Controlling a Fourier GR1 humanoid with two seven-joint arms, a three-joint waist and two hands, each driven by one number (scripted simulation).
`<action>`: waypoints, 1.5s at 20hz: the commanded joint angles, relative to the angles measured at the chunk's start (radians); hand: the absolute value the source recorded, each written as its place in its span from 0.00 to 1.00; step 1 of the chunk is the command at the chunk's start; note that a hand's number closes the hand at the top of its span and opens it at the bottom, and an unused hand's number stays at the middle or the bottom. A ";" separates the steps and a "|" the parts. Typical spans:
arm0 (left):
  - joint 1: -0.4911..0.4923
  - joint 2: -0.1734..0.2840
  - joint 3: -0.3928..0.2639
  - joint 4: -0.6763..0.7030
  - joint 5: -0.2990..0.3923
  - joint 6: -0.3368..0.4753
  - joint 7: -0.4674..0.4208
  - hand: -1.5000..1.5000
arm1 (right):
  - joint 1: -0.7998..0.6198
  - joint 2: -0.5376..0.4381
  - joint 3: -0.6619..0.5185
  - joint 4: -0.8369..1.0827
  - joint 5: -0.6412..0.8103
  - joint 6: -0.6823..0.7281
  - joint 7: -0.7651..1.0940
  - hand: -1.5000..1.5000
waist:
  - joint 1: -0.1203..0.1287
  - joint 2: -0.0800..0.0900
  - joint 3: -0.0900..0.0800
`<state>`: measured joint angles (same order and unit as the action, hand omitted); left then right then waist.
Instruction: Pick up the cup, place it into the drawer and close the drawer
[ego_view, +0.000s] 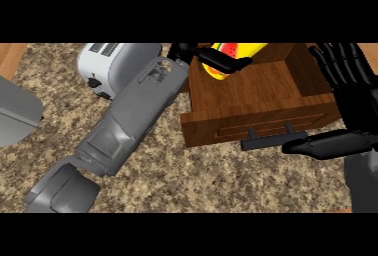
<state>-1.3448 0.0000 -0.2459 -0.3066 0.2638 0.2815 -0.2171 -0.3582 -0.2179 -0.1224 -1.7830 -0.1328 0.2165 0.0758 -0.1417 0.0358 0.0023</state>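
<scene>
The yellow cup with a red patch (238, 50) is held at the back edge of the open wooden drawer (251, 97), above its far left corner. My left hand (212, 59) is curled round the cup and hides much of it; its forearm runs up from the lower left. My right hand (353, 100) stands open at the drawer's right side, fingers (338, 62) straight and pointing away. Its thumb (325, 145) lies by the right end of the drawer's dark handle (272, 140).
A white toaster (118, 64) stands on the speckled counter (207, 175) just left of my left forearm. A grey object (16, 115) shows at the left edge. Wooden surfaces border the top corners.
</scene>
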 joint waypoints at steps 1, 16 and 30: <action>0.009 0.000 -0.075 0.026 0.027 -0.025 0.030 1.00 | -0.022 0.026 0.029 0.009 0.010 -0.005 -0.016 0.00 | -0.034 0.006 0.001; 0.087 0.000 -0.024 -0.113 0.292 -0.036 -0.214 0.00 | -0.054 0.006 0.206 0.020 -0.221 0.311 0.050 1.00 | -0.052 0.008 -0.002; 0.115 0.000 -0.013 -0.091 0.384 0.007 -0.314 0.00 | 0.064 -0.182 0.375 0.061 0.345 0.311 0.027 0.00 | 0.103 -0.023 -0.001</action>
<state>-1.2490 0.0001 -0.2511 -0.3841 0.6283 0.2889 -0.5097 -0.3240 -0.3965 0.2079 -1.7760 0.0343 0.5805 0.1538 -0.0789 0.0188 0.0007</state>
